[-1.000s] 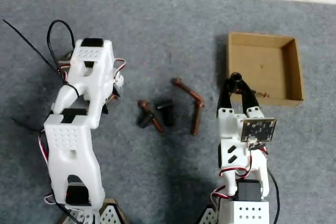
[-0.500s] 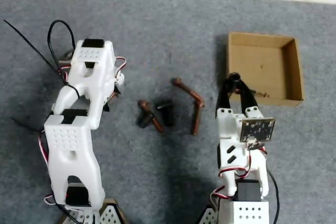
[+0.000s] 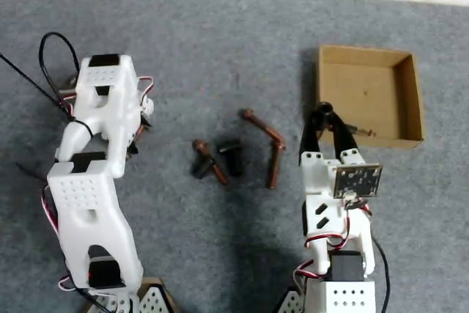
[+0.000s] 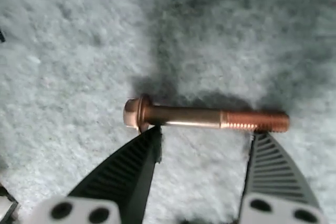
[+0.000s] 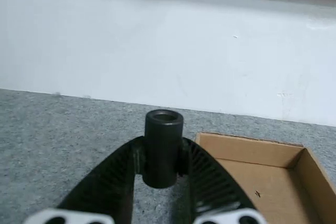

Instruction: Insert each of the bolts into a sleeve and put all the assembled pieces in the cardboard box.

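Observation:
A copper bolt (image 4: 205, 118) lies flat on the grey carpet, just past the tips of my left gripper (image 4: 205, 136). That gripper is open, one finger near the bolt's head and the other near its threaded end. In the high view the left arm (image 3: 102, 115) covers this spot. My right gripper (image 5: 163, 161) is shut on a black sleeve (image 5: 164, 145) held upright, seen from above as the sleeve (image 3: 323, 113) close to the near-left corner of the cardboard box (image 3: 407, 97). Two loose bolts (image 3: 264, 128) (image 3: 275, 166) and a third bolt (image 3: 215, 168) lie mid-table beside two black sleeves (image 3: 231, 156) (image 3: 199, 167).
The box (image 5: 310, 171) has nothing in it but a bolt and a small speck. Black cables (image 3: 55, 45) loop behind the left arm. A white wall (image 5: 168, 40) borders the far edge of the carpet.
The left arm has shifted to the left in the high view, away from the pile of parts. The right arm stays almost where it was, still gripping the sleeve.

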`<state>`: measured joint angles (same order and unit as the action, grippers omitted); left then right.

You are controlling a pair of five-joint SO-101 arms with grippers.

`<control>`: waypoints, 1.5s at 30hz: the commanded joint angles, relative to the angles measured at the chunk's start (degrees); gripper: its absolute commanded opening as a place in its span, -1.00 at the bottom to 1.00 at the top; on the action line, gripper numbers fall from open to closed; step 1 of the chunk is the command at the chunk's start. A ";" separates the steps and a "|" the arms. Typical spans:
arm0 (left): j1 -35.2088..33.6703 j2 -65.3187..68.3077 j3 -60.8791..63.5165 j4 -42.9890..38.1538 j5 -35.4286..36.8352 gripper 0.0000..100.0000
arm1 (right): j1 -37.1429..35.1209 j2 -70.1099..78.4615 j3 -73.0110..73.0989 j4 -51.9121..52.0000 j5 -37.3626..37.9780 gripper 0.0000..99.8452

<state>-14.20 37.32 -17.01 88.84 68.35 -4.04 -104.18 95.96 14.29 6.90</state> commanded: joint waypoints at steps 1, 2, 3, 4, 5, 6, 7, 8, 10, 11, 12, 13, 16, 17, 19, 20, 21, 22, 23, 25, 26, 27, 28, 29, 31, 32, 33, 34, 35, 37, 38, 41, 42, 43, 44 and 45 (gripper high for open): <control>-1.63 0.31 -0.13 4.75 0.70 -0.50 | -0.40 -1.10 6.90 0.13 0.35 -0.99; -1.10 0.31 -0.04 5.89 0.62 -0.50 | -0.40 -1.10 6.90 0.13 0.35 -0.99; -0.66 0.31 0.40 6.77 0.62 -0.50 | -0.40 -1.10 6.90 0.13 0.35 -0.99; -0.48 0.31 1.27 7.12 0.62 -0.50 | -0.40 -1.10 6.90 0.13 0.35 -0.99; -0.48 0.31 1.98 6.86 0.62 -0.50 | -0.40 -1.10 6.90 0.13 0.35 -0.99; -0.48 0.31 2.33 6.33 0.62 -0.50 | -0.40 -1.10 6.90 0.13 0.35 -0.99; -0.48 0.31 2.42 5.36 0.62 -0.50 | -0.40 -1.10 6.90 0.13 0.35 -0.99; -0.48 0.22 2.24 4.48 0.62 -0.50 | -0.40 -1.10 6.90 0.13 0.35 -0.99; -0.48 -0.22 2.07 2.29 0.62 -0.50 | -0.40 -1.10 6.90 0.13 0.35 -0.99; -0.40 -0.40 1.89 1.32 0.62 -0.50 | -0.40 -1.10 6.90 0.13 0.35 -0.99; -0.40 -0.66 0.75 0.88 0.62 -0.50 | -0.40 -1.10 6.90 0.13 0.35 -0.99; -0.40 -0.84 -0.31 0.70 0.62 -0.49 | -0.40 -1.10 6.90 0.13 0.35 -0.99; -0.22 -1.45 -3.56 1.14 0.53 -0.49 | -0.40 -1.10 6.90 0.13 0.35 -0.99; -0.13 -1.45 -4.70 1.67 -0.79 -0.49 | -0.40 -1.10 6.90 0.13 0.35 -0.99; 0.48 -1.36 -7.25 3.60 -6.59 -0.49 | -0.40 -1.10 6.90 0.13 0.35 -0.99; 1.01 -1.36 -8.22 5.19 -10.11 -0.49 | -0.40 -1.10 6.90 0.13 0.35 -0.99; 1.54 -1.36 -9.19 7.30 -14.42 -0.49 | -0.40 -1.10 6.90 0.13 0.35 -0.99; 2.33 -1.36 -10.15 9.41 -19.52 -0.49 | -0.40 -1.10 6.90 0.13 0.35 -0.99; 3.56 -1.36 -10.86 10.99 -25.32 -0.49 | -0.40 -1.10 6.90 0.13 0.35 -0.99; 6.11 -1.36 -10.68 12.04 -37.10 -0.50 | -0.40 -1.10 6.90 0.13 0.35 -0.99; 6.81 -1.36 -10.15 12.04 -41.85 -0.50 | -0.40 -1.10 6.90 0.13 0.35 -0.99; 7.08 -1.36 -9.98 12.04 -45.98 -0.50 | -0.40 -1.10 6.90 0.13 0.35 -0.99; 7.08 -1.36 -9.98 12.04 -49.05 -0.50 | -0.40 -1.10 6.90 0.13 0.44 -0.99; 6.99 -1.36 -9.98 12.04 -51.16 -0.50 | -0.40 -1.10 6.90 0.13 0.44 -0.99; 6.90 -1.27 -9.98 12.04 -53.80 -0.50 | -0.40 -1.10 6.90 0.13 0.44 -0.99; 6.90 -1.10 -9.98 12.04 -54.77 -0.50 | -0.40 -1.10 6.90 0.13 0.44 -0.99; 6.81 -0.92 -9.98 12.04 -55.82 -0.50 | -0.40 -1.10 6.90 0.13 0.44 -0.99; 6.46 -0.92 -9.80 12.04 -57.32 -0.50 | -0.40 -1.10 6.90 0.13 0.44 -0.99; 5.93 -0.92 -9.80 12.04 -59.16 -0.50 | -0.40 -1.10 6.90 0.13 0.44 -0.99; 4.62 -1.27 -10.07 12.04 -65.32 -0.50 | -0.40 -1.10 6.90 0.13 0.44 -0.99; 4.09 -1.45 -10.07 12.04 -69.63 -0.50 | -0.40 -1.10 6.90 0.13 0.44 -0.99; 3.47 -1.45 -11.74 12.04 -79.30 -0.50 | -0.40 -1.10 6.90 0.13 0.44 -0.99; 3.03 -1.45 -12.62 12.04 -79.91 -0.50 | -0.40 -1.10 6.90 0.13 0.44 -0.99; 2.33 -1.45 -13.23 11.96 -80.00 -0.50 | -0.40 -1.10 6.90 0.13 0.44 -0.99; 1.71 -1.27 -14.20 11.96 -80.09 -0.50 | -0.40 -1.10 6.90 0.13 0.44 -0.99; 1.01 -1.10 -15.43 11.96 -80.18 -0.50 | -0.40 -1.10 6.90 0.13 0.44 -0.99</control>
<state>-10.77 37.76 -27.12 100.00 -9.45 -4.04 -104.18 95.96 14.29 6.90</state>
